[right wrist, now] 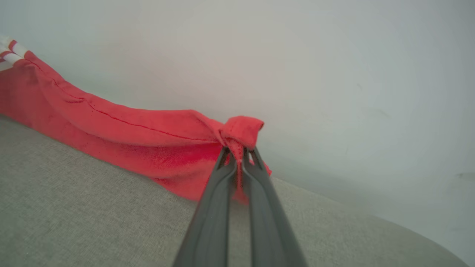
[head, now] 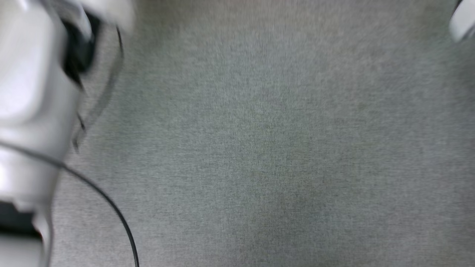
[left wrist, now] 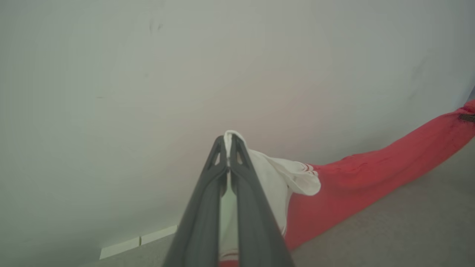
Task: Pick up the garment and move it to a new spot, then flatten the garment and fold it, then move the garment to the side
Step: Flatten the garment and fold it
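Observation:
The garment (left wrist: 371, 167) is a red shirt with a white sleeve and red-white trim, stretched above the grey cloth surface. In the left wrist view my left gripper (left wrist: 228, 142) is shut on the white sleeve, which bunches past the fingertips. The red body runs away to the right. In the right wrist view my right gripper (right wrist: 239, 154) is shut on a bunched red corner of the garment (right wrist: 122, 137), which stretches to the left toward striped trim. In the blurred head view, a pale forearm (head: 29, 92) stands at the left.
A grey woven surface (head: 259, 148) spreads across the head view, with a black cable (head: 107, 200) curving over it at the lower left. A pale wall (left wrist: 185, 74) stands behind the garment. A pale arm part (head: 462, 20) shows at the top right.

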### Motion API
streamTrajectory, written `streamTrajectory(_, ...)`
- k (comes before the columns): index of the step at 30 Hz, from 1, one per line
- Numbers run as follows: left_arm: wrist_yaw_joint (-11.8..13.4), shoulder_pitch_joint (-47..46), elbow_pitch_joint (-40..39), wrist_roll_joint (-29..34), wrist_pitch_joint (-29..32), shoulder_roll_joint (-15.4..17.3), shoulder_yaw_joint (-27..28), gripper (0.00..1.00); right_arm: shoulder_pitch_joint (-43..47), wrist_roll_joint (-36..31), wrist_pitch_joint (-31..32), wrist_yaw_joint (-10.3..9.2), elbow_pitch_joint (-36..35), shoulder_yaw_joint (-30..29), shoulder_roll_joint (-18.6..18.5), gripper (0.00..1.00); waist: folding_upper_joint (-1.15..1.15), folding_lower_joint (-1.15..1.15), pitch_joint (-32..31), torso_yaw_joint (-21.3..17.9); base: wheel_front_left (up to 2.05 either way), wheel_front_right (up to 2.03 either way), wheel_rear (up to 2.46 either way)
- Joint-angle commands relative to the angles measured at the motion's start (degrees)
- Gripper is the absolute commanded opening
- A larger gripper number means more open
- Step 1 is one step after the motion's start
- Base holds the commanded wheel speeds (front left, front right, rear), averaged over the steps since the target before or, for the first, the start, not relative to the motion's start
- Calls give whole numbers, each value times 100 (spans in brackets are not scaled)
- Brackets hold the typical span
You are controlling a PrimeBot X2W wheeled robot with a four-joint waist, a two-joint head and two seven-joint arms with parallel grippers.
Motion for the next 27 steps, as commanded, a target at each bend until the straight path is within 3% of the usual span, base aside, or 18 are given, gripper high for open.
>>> streamTrajectory(1,2,481,-109,26,-40,6,-44,0,323,67,-81,-6,51,95,3,0,0,0,-421,29,0,0,0)
streamTrajectory(6,51,1957,-487,-44,18,186,-224,0,1248,325,-272,-6,137,523,-165,0,0,0,-1069,82,0,0,0)
streamTrajectory(12,169,3539,-1176,-270,610,679,-472,0,2206,847,-421,-6,89,902,-425,0,0,0,-1725,97,0,0,0)
streamTrajectory(23,782,5972,-3017,-965,1848,1556,-698,0,3548,1482,-442,-7,-165,1174,-728,0,0,0,-2589,36,0,0,0)
streamTrajectory(24,955,6515,-3527,-1178,2109,1781,-727,0,3917,1581,-303,-7,-390,1292,-923,0,0,0,-2762,10,0,0,0)
streamTrajectory(27,1095,6982,-3966,-1350,2315,1988,-769,0,4316,1792,-156,-7,-610,1248,-1077,0,0,0,-2897,-14,0,0,0)
